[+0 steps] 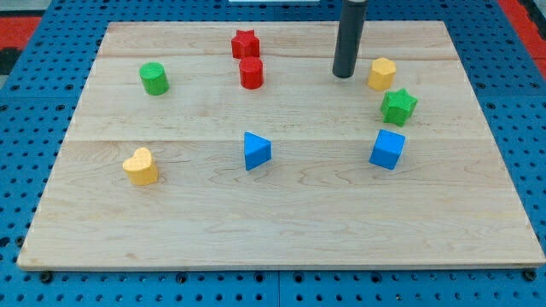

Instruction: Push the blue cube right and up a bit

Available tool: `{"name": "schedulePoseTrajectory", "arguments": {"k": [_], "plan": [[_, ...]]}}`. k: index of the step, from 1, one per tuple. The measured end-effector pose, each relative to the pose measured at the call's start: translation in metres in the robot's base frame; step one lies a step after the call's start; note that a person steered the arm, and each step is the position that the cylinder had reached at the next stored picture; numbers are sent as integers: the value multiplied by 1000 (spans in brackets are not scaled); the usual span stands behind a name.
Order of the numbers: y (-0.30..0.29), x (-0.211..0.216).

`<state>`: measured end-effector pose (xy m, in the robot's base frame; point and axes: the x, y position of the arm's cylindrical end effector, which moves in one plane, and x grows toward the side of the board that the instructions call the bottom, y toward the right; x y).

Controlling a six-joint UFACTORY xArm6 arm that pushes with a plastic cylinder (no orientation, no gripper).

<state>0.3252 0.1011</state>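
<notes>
The blue cube [387, 149] lies at the board's right, just below the green star [398, 106]. My tip [344, 75] rests near the top of the board, up and to the left of the blue cube, with a clear gap between them. It stands just left of the yellow hexagonal block [382, 73].
A blue triangular block [256, 151] lies at the centre. A red star [245, 43] and a red cylinder [251, 73] lie at top centre. A green cylinder [154, 78] lies at upper left, a yellow heart-shaped block [141, 166] at lower left. The wooden board [281, 230] sits on a blue pegboard.
</notes>
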Motion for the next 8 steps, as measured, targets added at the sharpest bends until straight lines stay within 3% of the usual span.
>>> {"name": "schedulePoseTrajectory", "arguments": {"k": [2, 3, 4, 5, 7, 8], "plan": [[53, -20], [25, -20], [-10, 65], [10, 119], [75, 128], [34, 129]]}}
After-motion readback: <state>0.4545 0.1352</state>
